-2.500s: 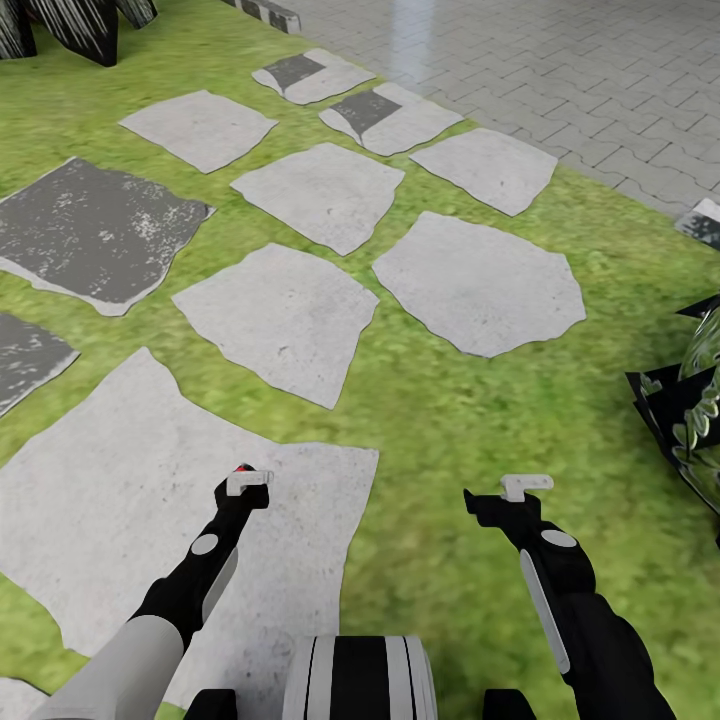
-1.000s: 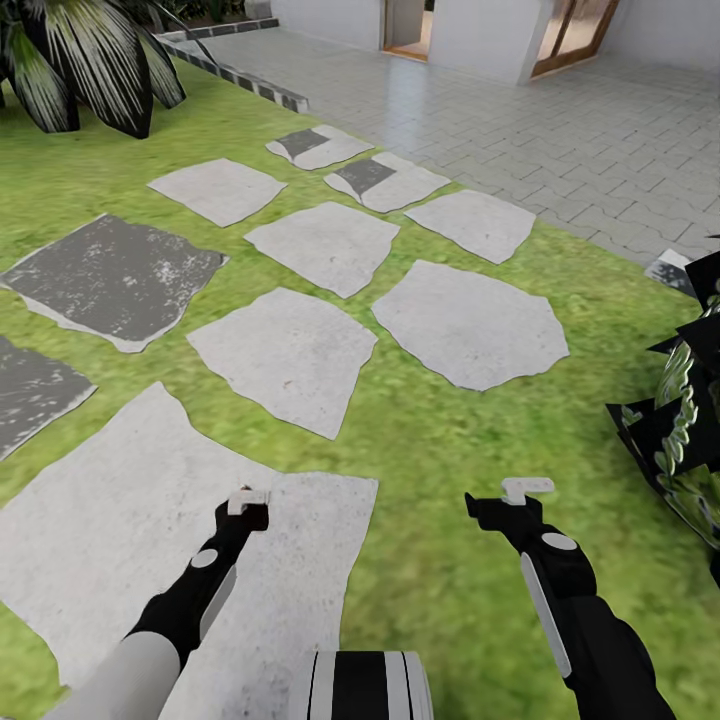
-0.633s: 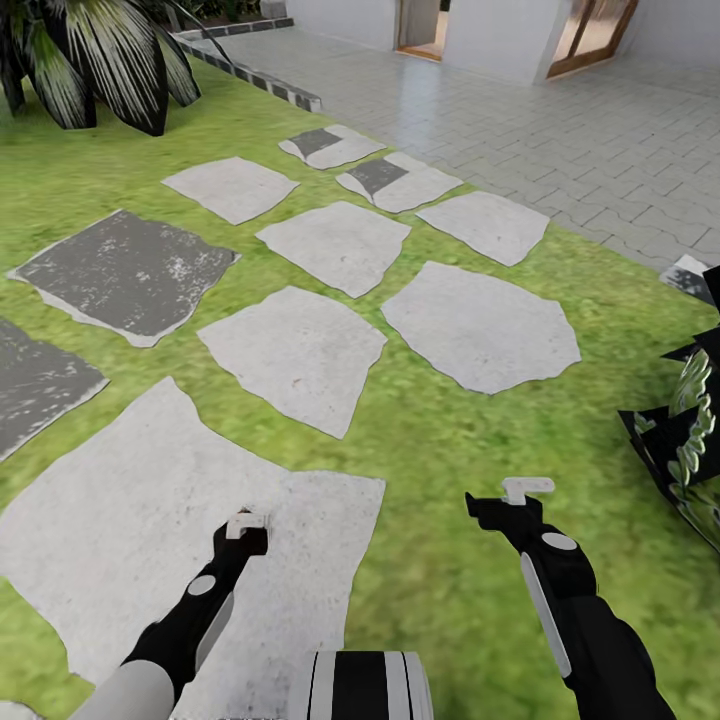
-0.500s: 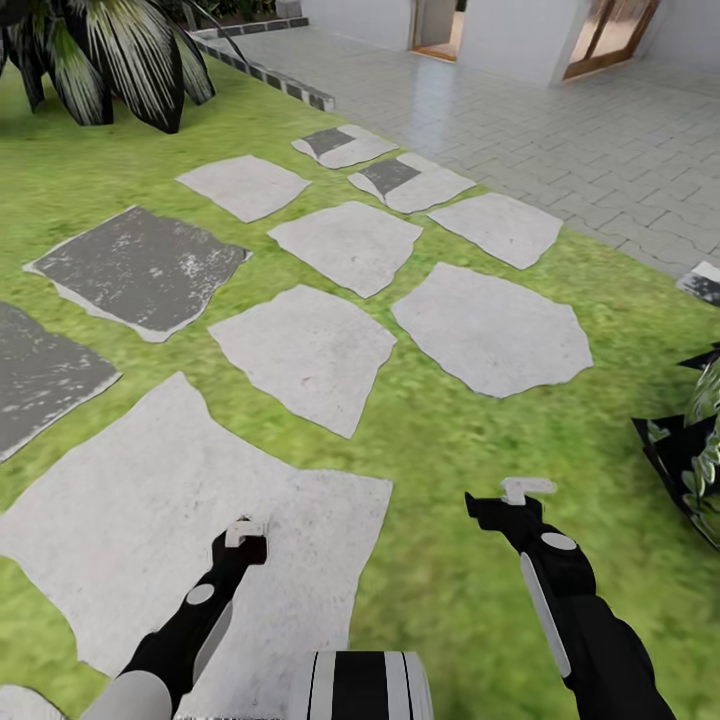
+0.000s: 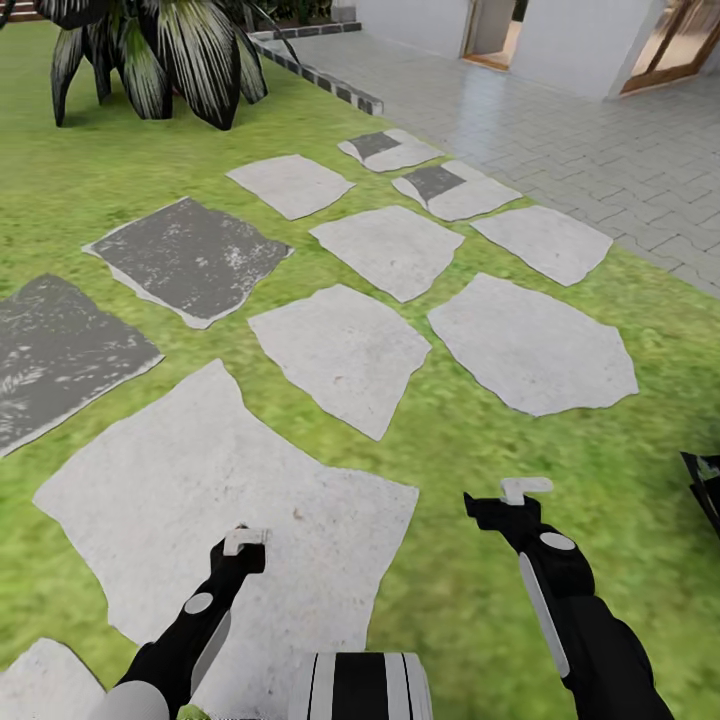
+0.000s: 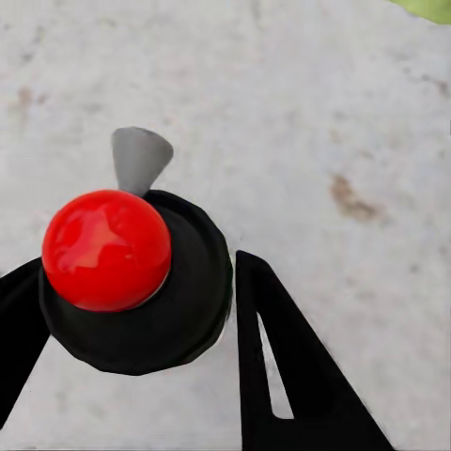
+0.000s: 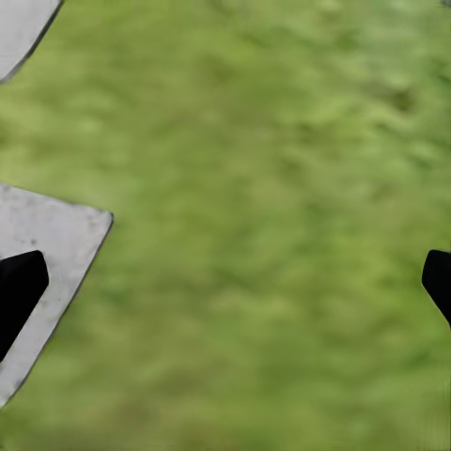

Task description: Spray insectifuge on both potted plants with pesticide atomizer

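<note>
Head view is showing the robot looking down over a green lawn (image 5: 470, 450) dotted with flat stepping stones (image 5: 345, 350), some pale grey and some darker. The left end effector (image 5: 245, 541) is hanging over the largest pale stone (image 5: 200, 480), near the robot's base. The right end effector (image 5: 524, 489) is hovering over bare grass, well apart from the left one.

From the left wrist view, the left end effector (image 6: 136, 301) is gripping the pesticide atomizer (image 6: 141, 282), which is showing end-on as a round black top with a glossy red dome and a small grey spout. One black finger (image 6: 282, 366) is pressing against its side and the other is sitting at the opposite side, with pale stone lying beneath.

In the right wrist view, the right end effector (image 7: 225, 282) is standing wide apart and holding nothing, its tips sitting at the picture's far edges over grass and a corner of stone.

Far ahead, a big plant with dark striped leaves (image 5: 170, 50) is growing on the lawn beside a stone kerb (image 5: 330, 85). Grey paving (image 5: 580, 130) is stretching beyond it towards light building walls (image 5: 570, 40).
</note>
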### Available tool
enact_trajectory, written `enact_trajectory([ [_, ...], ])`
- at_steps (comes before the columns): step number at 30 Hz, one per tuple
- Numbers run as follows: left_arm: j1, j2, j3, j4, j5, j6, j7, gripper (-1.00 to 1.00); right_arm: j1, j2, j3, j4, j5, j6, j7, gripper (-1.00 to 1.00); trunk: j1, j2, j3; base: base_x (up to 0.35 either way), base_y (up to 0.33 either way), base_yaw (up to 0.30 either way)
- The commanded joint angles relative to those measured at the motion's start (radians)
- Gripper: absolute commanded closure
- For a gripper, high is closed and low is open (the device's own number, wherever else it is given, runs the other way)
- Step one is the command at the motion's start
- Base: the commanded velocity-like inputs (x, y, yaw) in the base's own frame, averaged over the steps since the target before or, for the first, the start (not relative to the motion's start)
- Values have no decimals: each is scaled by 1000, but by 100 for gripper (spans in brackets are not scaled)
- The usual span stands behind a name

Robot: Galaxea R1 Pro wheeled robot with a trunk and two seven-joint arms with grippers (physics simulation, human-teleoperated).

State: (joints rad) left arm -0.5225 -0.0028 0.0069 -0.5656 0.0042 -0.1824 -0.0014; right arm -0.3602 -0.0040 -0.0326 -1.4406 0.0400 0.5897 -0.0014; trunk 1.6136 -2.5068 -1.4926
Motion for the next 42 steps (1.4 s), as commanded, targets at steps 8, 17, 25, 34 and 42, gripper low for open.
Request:
enact_trajectory([
  [8, -1, 0, 1, 0, 0, -3, 0, 100, 0, 1, 1, -1, 4, 5, 0, -100, 0, 0, 8, 0, 0, 234],
  [17, -1, 0, 1, 0, 0, -3, -1, 100, 0, 1, 2, -1, 4, 5, 0, -100, 0, 0, 19, 0, 0, 233],
  [25, -1, 0, 1, 0, 0, -3, -1, 100, 0, 1, 2, -1, 4, 5, 0, -100, 0, 0, 28, 0, 0, 232],
  [34, -1, 0, 1, 0, 0, -3, -2, 100, 0, 1, 2, -1, 4, 5, 0, -100, 0, 0, 38, 0, 0, 222],
  [42, -1, 0, 1, 0, 0, -3, 2, 100, 0, 1, 2, -1, 4, 5, 0, -100, 0, 0, 48, 0, 0, 208],
])
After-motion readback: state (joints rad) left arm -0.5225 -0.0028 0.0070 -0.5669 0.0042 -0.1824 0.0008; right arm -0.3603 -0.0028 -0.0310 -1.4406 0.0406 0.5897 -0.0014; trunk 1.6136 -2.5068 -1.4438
